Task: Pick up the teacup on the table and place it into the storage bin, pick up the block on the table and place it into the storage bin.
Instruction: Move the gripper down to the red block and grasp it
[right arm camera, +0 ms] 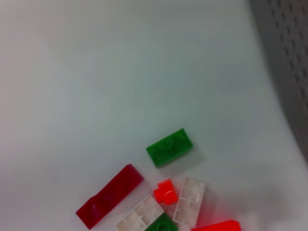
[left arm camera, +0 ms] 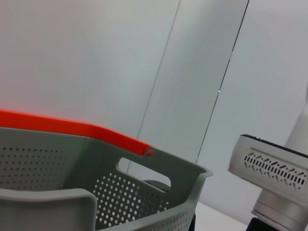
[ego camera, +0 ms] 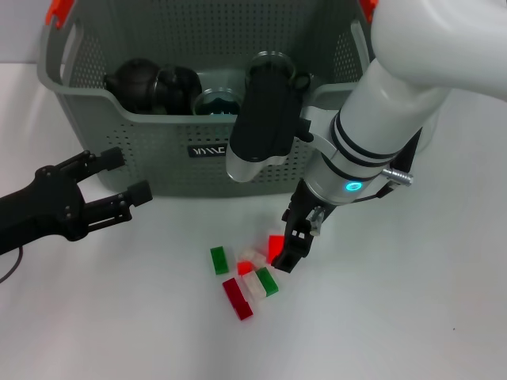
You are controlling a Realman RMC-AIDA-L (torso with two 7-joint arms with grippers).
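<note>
Several blocks (ego camera: pixel 245 277) lie scattered on the desk (ego camera: pixel 412 317) before the storage bin (ego camera: pixel 158 158), right gripper (ego camera: pixel 291 241) down among them, open beside the bright red block (ego camera: pixel 275 246), while left gripper (ego camera: pixel 119 178) waits spread wide.

Seven blocks: two green (ego camera: pixel 219 260), three red (ego camera: pixel 237 298), two white (ego camera: pixel 253 285). One bin (ego camera: pixel 158 158). Two grippers (ego camera: pixel 127 176).

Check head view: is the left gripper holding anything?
No. The left gripper is open and empty over the table, beside the bin, well away from the blocks.
</note>
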